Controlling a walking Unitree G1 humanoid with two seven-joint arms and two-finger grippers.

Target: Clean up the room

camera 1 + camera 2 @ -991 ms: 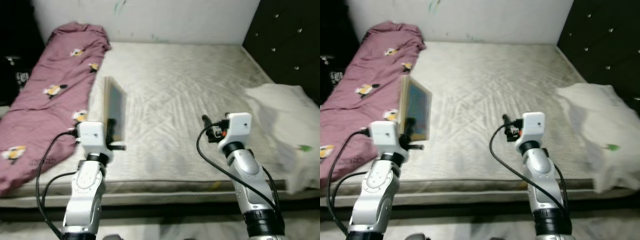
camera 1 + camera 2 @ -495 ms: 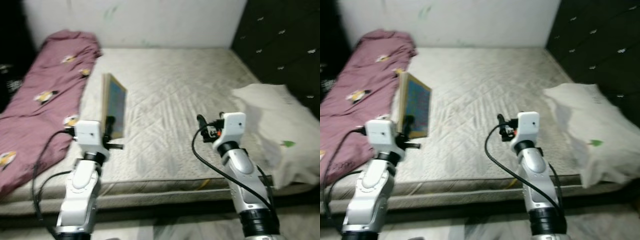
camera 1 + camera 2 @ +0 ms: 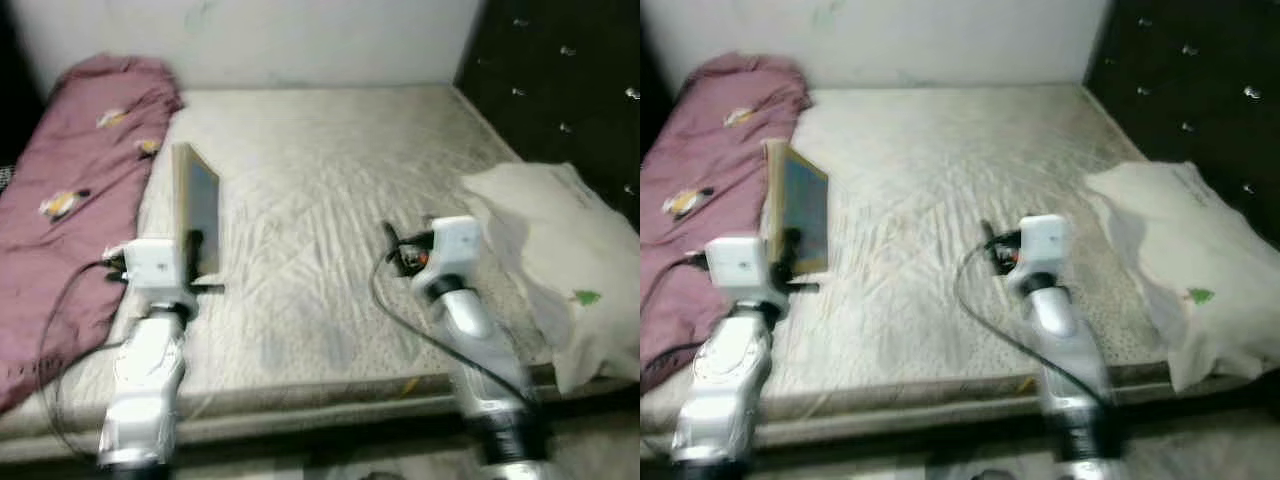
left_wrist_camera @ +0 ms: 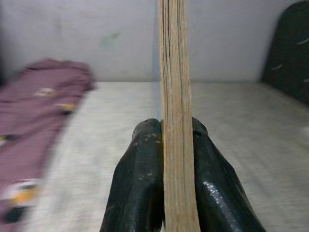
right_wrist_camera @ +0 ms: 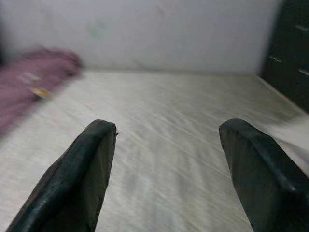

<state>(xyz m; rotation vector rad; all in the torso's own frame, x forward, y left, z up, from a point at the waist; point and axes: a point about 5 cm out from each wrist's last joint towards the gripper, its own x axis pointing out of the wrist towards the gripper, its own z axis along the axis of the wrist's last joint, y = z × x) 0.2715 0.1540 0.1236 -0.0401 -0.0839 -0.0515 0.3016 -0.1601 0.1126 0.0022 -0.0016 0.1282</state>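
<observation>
so the book [image 3: 196,208] sits upright, clamped edge-on between the fingers [image 4: 140,183] of the left gripper [image 4: 176,140], held above the left part of the mattress [image 3: 330,180], just beside the maroon blanket [image 3: 70,170]. the wrist view shows the page edges squeezed between both black pads, cover faces to either side, so the hold looks firm.

compared with a second ago the whole scene has slid: the blanket is cut off more at the left edge, the headboard [image 3: 560,70] takes up more of the right, and the picture is blurrier. that reads as the robot turning or stepping, not the things moving. the book has kept its place in the gripper through it.

the right gripper [image 5: 169,145] hangs over the middle of the mattress with its fingers wide apart and nothing between them. the white pillow [image 3: 560,250] lies by the right edge, against the headboard, well apart from it.

my guess is the book is being carried off the bed to wherever it belongs; the blanket and pillow are not yet tidied.
</observation>
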